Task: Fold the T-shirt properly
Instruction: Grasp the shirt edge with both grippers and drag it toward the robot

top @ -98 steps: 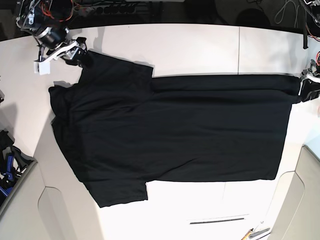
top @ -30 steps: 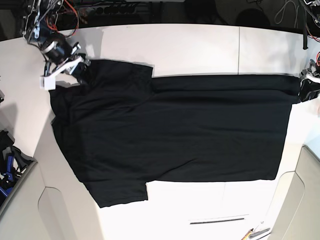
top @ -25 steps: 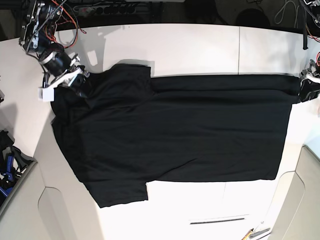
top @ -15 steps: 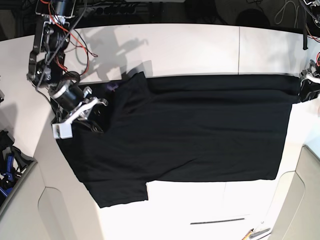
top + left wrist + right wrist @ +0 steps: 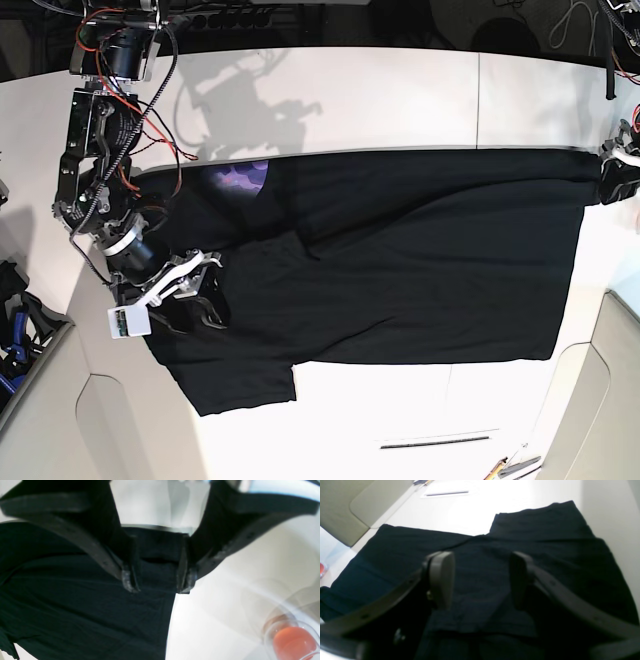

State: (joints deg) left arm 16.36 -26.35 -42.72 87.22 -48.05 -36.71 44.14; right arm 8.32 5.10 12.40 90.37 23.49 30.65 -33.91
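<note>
The black T-shirt (image 5: 400,260) lies spread over the white table (image 5: 380,90). Its far-left sleeve and shoulder are folded down onto the body, baring a patch of purple-blue print (image 5: 245,178). My right gripper (image 5: 195,292) hovers over that folded part at the shirt's left side. In the right wrist view its jaws (image 5: 480,582) stand wide open, and black cloth (image 5: 482,562) lies below them. My left gripper (image 5: 612,176) sits at the shirt's far-right corner. There its fingers (image 5: 130,580) are apart, and the hem (image 5: 157,542) shows between them.
A clear cup with something orange (image 5: 293,640) stands near the left gripper. A thin dark strip (image 5: 437,440) and pens (image 5: 510,466) lie near the front edge. Beige panels (image 5: 40,410) flank the table's front corners. Cables (image 5: 150,70) trail from the right arm.
The right gripper carried the far-left sleeve down across the shirt, then opened and let it go. The fold has bared the purple print. The left arm has not moved.
</note>
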